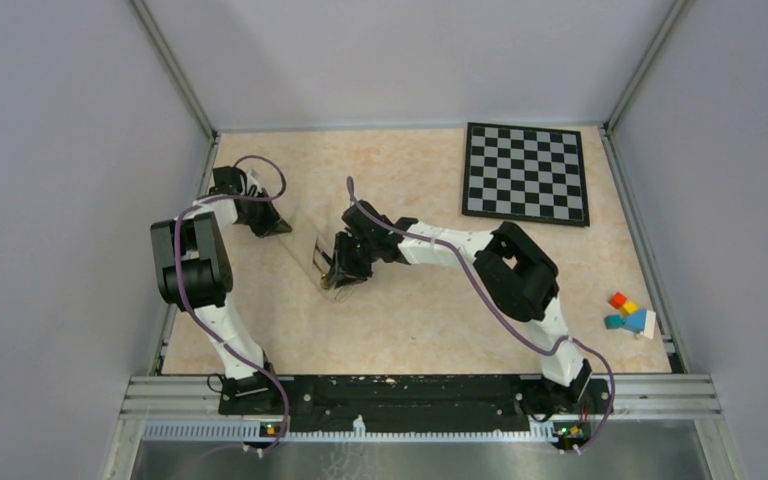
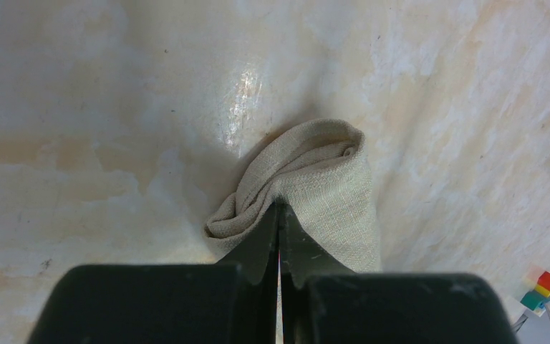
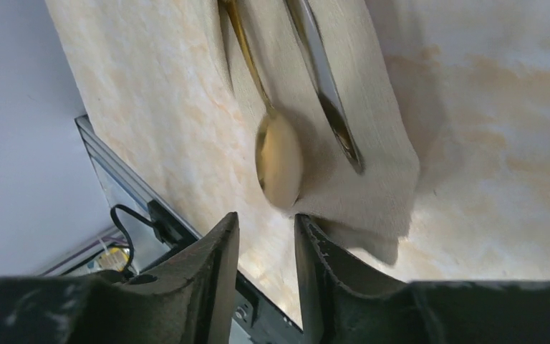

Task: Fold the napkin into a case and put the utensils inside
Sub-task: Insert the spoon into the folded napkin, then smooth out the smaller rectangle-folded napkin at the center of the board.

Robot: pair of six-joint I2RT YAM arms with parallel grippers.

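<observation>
Beige napkin [image 2: 322, 179] lies left of the table's [image 1: 410, 330] middle, one end pinched tight by the left gripper [image 2: 281, 208]. Spoon [image 3: 279, 161] and knife [image 3: 326, 86] rest on it. Right gripper [image 3: 265, 223] is spread a little, holding nothing.

There is one napkin [image 2: 319, 179] and one table [image 1: 410, 330]. The utensils number two: one spoon [image 3: 279, 161] with a gold bowl and one silver knife [image 3: 326, 93]. There are two arms, the left arm [image 1: 195, 265] and the right arm [image 1: 515, 270]. That gives two grippers, the left gripper [image 2: 281, 215] and the right gripper [image 3: 266, 218], each with two fingers, four in all. There is one checkered board [image 1: 526, 173]. The small coloured blocks [image 1: 628, 312] form one cluster. Red, yellow, teal and blue pieces show — at least four — though they are too small for an exact count.
</observation>
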